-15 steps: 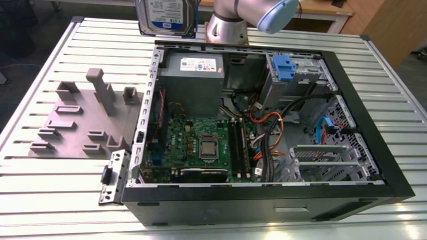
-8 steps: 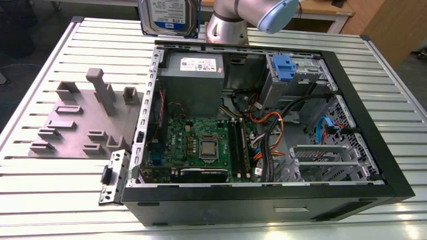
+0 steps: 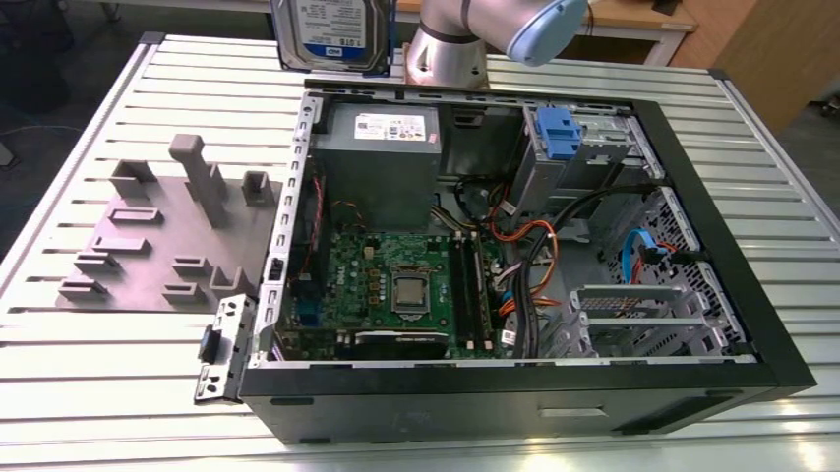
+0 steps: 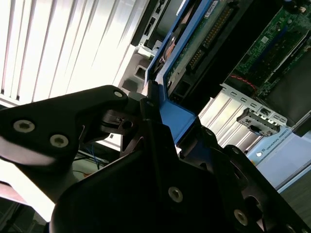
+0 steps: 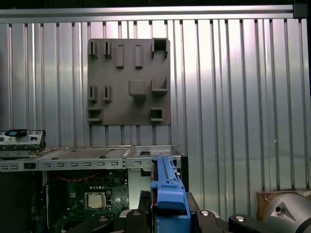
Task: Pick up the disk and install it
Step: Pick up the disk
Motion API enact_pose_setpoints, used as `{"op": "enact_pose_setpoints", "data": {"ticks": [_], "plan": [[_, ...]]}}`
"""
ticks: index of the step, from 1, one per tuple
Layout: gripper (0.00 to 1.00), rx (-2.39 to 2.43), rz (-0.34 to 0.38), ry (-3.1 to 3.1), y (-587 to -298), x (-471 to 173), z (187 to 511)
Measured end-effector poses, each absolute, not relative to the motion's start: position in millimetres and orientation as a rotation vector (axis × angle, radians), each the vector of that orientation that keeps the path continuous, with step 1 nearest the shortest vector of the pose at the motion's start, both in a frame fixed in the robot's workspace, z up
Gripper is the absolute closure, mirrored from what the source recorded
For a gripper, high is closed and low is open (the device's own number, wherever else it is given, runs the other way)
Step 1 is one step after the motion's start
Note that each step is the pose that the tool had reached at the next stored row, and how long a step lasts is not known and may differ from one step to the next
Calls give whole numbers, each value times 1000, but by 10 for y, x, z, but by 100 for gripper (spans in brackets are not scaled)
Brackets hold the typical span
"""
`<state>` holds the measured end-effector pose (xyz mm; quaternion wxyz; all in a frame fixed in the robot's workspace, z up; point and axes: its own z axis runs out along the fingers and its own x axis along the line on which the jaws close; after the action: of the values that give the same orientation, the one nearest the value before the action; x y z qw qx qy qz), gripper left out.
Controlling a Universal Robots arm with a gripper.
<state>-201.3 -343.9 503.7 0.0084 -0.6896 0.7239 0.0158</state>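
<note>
The jaws are clamped on the disk [image 3: 330, 34], gripping its blue frame [image 4: 177, 124] at one end, so its long axis runs straight out from them. In the exterior view it hangs upright above the table [image 3: 105, 393], just past the far edge of the open computer case [image 3: 525, 408]. The drive bay holding another blue-tabbed carrier [image 3: 558, 133] lies toward the exterior view's right, inside the case's far corner.

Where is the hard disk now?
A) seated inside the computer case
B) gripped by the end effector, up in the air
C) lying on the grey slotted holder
B: in both wrist views the end effector clamps the disk by its blue carrier, away from the holder.
</note>
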Motion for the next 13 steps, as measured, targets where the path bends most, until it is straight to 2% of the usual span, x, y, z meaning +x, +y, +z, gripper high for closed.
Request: {"op": "enact_pose_setpoints", "data": {"ticks": [13], "plan": [[63, -2155, 49, 2262, -3442, -1978, 5036]]}}
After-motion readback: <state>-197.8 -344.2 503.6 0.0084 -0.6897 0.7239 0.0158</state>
